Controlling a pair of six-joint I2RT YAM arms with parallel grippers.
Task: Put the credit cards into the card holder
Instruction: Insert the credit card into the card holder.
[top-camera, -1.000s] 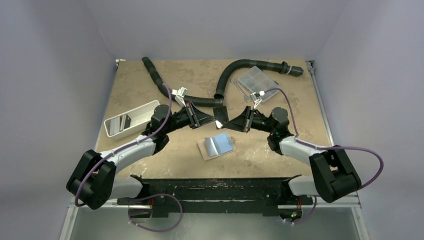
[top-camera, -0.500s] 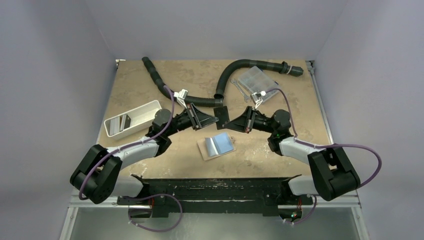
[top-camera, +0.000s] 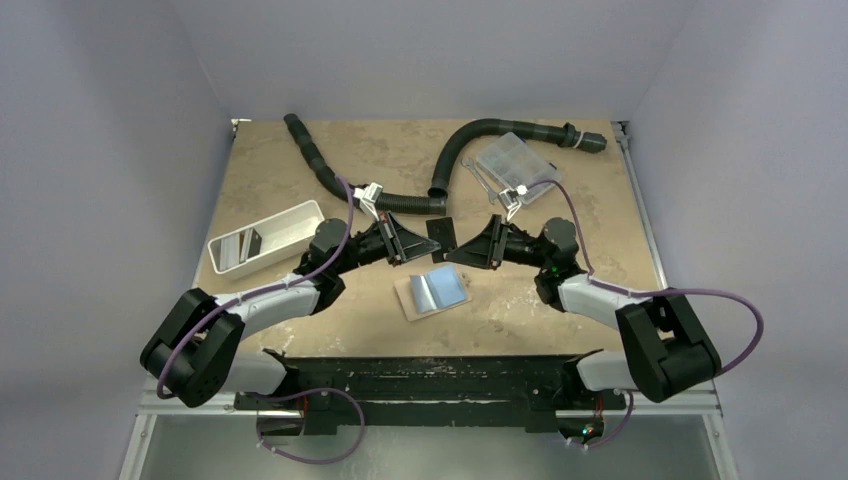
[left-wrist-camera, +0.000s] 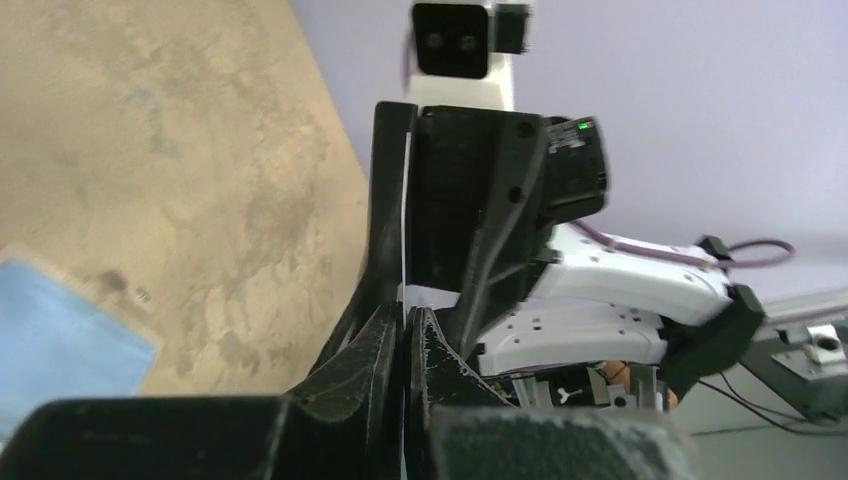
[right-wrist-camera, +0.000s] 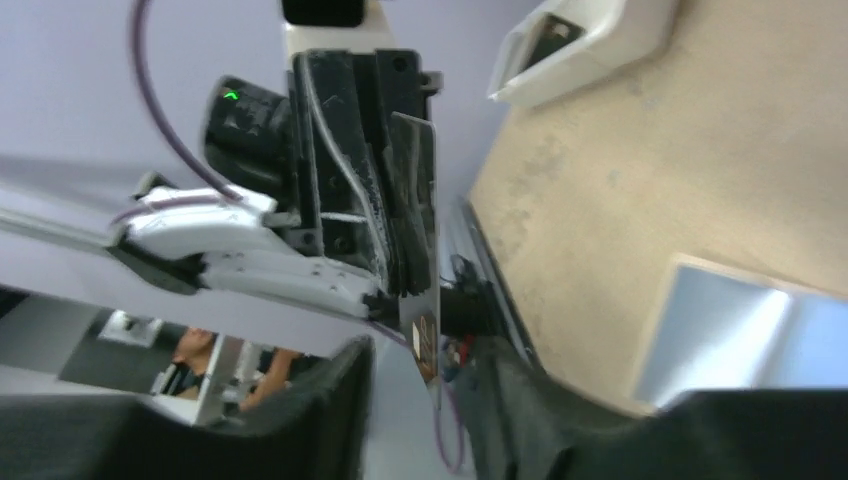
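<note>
A dark credit card hangs upright in the air between my two grippers, above the table's middle. My left gripper is shut on its edge; in the left wrist view the card shows as a thin line pinched between the fingertips. My right gripper is open, and the card stands in its gap, touching neither finger. The card holder lies open on the table just below, tan outside and pale blue inside. More credit cards lie in the white tray.
A white oblong tray sits at the left. A clear plastic compartment box stands at the back right. Two black corrugated hoses curve across the back of the table.
My right gripper has opened off the card. The left gripper opened slightly and has shut on the card again. Both grippers have shifted a little.
</note>
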